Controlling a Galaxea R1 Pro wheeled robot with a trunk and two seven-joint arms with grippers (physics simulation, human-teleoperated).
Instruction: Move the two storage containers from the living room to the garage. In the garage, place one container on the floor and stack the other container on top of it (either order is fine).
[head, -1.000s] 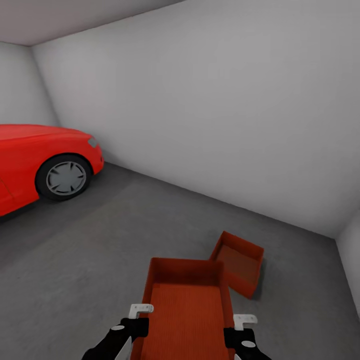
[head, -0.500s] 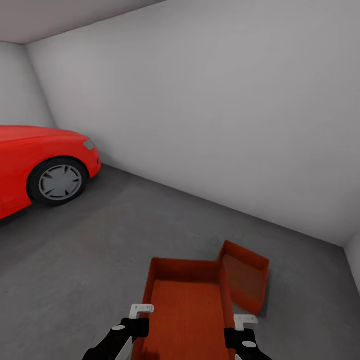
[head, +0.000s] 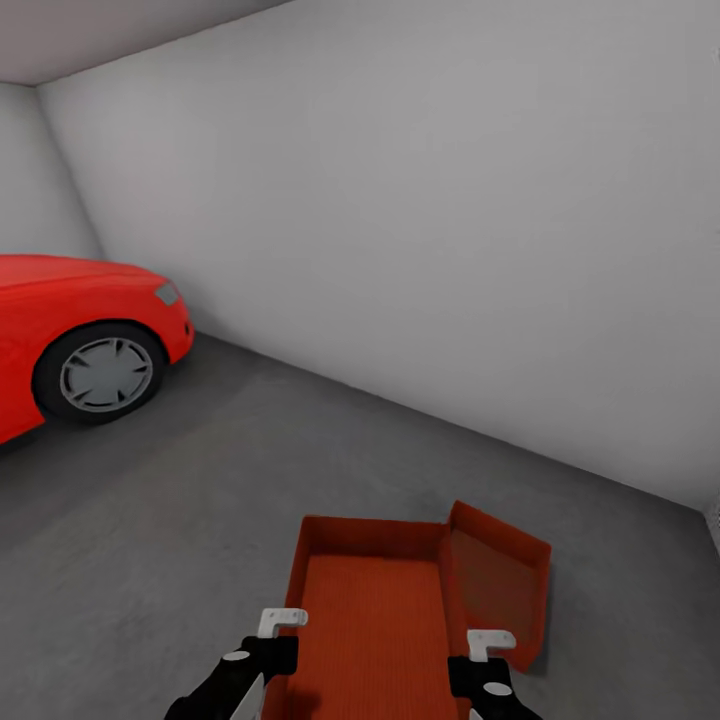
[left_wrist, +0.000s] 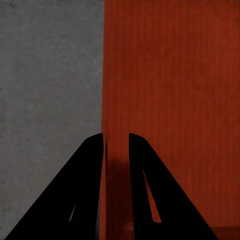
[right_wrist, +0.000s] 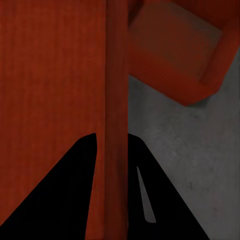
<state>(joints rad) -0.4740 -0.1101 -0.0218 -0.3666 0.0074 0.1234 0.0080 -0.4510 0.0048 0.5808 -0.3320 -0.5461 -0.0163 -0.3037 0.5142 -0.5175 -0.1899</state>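
Observation:
In the garage, I carry one orange-red storage container (head: 370, 620) low in front of me. My left gripper (head: 278, 640) is shut on its left wall, my right gripper (head: 478, 658) on its right wall. The left wrist view has the black fingers (left_wrist: 90, 165) straddling that wall, with the bin's ribbed bottom (left_wrist: 175, 100) beyond. In the right wrist view the gripper (right_wrist: 116, 142) pinches the other wall (right_wrist: 116, 75). The second storage container (head: 505, 580) rests on the dark grey floor (head: 150, 520), skewed, just right of the carried one and partly behind its wall; it also appears as the bin (right_wrist: 175, 50).
A red car (head: 70, 340) stands at the left, its front wheel (head: 100, 373) facing me. A plain white-grey wall (head: 420, 250) runs behind, meeting another wall at the far right corner. Bare concrete floor (left_wrist: 50, 100) spreads left of the carried bin.
The whole view has shifted: the car slid left and the floor container appears nearer, now tucked against the carried bin's right wall. Both grippers keep the same hold.

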